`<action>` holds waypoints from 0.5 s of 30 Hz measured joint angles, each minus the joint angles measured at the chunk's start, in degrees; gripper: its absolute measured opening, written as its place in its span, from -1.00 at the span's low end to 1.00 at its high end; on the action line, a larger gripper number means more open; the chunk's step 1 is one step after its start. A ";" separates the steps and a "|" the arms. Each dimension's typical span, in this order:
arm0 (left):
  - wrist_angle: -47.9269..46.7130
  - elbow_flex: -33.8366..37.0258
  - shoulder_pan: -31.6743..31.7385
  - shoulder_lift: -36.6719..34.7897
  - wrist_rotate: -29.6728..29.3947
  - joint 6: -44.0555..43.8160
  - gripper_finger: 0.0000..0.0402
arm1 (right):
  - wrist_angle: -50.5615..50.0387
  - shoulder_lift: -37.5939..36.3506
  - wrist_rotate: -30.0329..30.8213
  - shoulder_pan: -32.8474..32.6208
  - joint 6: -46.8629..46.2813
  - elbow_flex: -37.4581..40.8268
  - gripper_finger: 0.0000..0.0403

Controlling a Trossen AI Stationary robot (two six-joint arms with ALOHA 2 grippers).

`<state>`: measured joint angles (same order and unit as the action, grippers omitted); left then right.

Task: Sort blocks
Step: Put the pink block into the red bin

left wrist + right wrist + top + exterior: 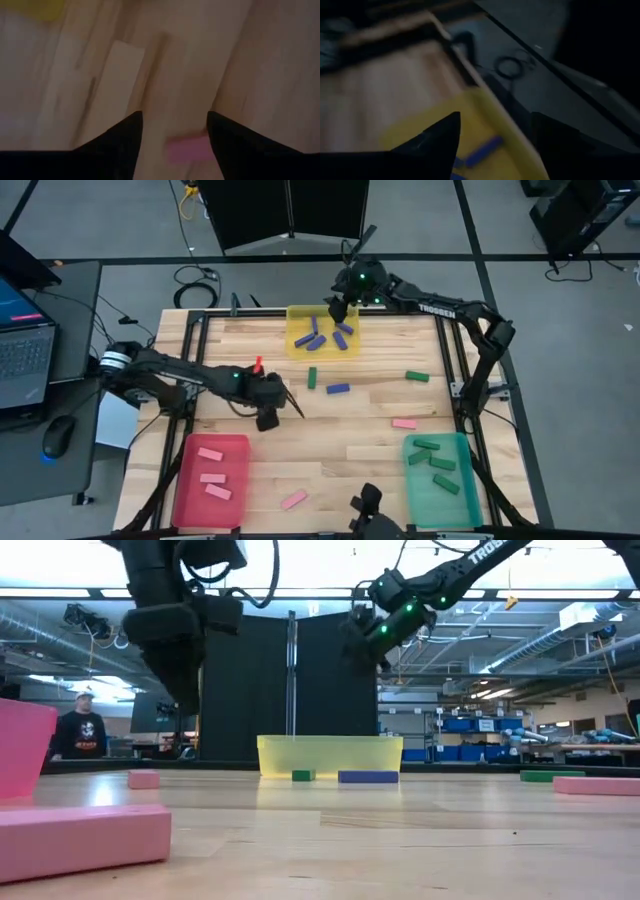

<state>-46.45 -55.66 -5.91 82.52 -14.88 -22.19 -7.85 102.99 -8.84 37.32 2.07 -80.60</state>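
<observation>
Three trays sit on the wooden table: a yellow tray [300,315] holding several dark blue blocks [322,337], a red tray [185,480] with three pink blocks [214,477], and a teal-green tray [462,470] with several green blocks [438,465]. Loose on the wood lie two green blocks [312,377] [417,377], a blue block [338,389] and two pink blocks [404,423] [294,499]. My left gripper [297,410] hovers open over the table's middle; in its wrist view a pink block [187,148] lies beyond the fingers. My right gripper [337,310] is open above the yellow tray [420,132], over a blue block [482,150].
A laptop [20,350] and a mouse [57,436] sit on a side table to the left. The black frame rail [448,370] borders the table's right side. In the low view a person [80,732] stands far behind the table. A loose pink block lies between the red and teal-green trays.
</observation>
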 joint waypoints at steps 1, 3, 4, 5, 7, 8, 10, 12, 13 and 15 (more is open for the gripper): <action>-2.26 -1.47 0.00 1.31 0.30 2.97 0.17 | 0.42 -0.45 -2.02 -0.05 -0.35 0.00 0.27; -5.86 -4.01 -0.17 3.65 1.67 9.43 0.22 | 0.91 -1.21 -4.60 -0.70 -0.34 -0.02 0.32; -7.70 -4.94 -0.47 4.83 2.31 12.53 0.24 | 0.67 -1.67 -5.52 -1.16 -0.13 -0.02 0.34; -8.66 -5.42 -0.70 5.61 2.85 15.34 0.26 | 0.17 -2.20 -6.38 -1.65 0.16 -0.02 0.36; -8.99 -5.64 -1.14 7.18 3.08 20.57 0.29 | -0.13 -3.63 -7.87 -3.01 0.86 0.00 0.38; -9.03 -5.54 -1.32 8.08 3.41 22.88 0.31 | -0.40 -4.67 -8.46 -3.77 1.14 0.00 0.38; -8.97 -4.98 -1.33 9.58 4.42 26.48 0.33 | -0.74 -7.00 -9.16 -5.56 2.12 0.00 0.39; -8.94 -4.78 -1.31 11.14 5.57 27.40 0.36 | -1.68 -9.77 -9.24 -7.17 3.21 0.00 0.38; -8.65 -4.78 -1.31 11.82 5.60 27.59 0.37 | -1.84 -11.18 -9.23 -8.01 3.66 0.00 0.37; -8.59 -4.78 -1.31 12.99 5.69 28.03 0.39 | -2.28 -14.56 -9.10 -9.38 4.09 0.00 0.36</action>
<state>-55.04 -60.45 -7.22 95.51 -9.20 5.84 -10.13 88.43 -17.94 27.94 6.16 -80.60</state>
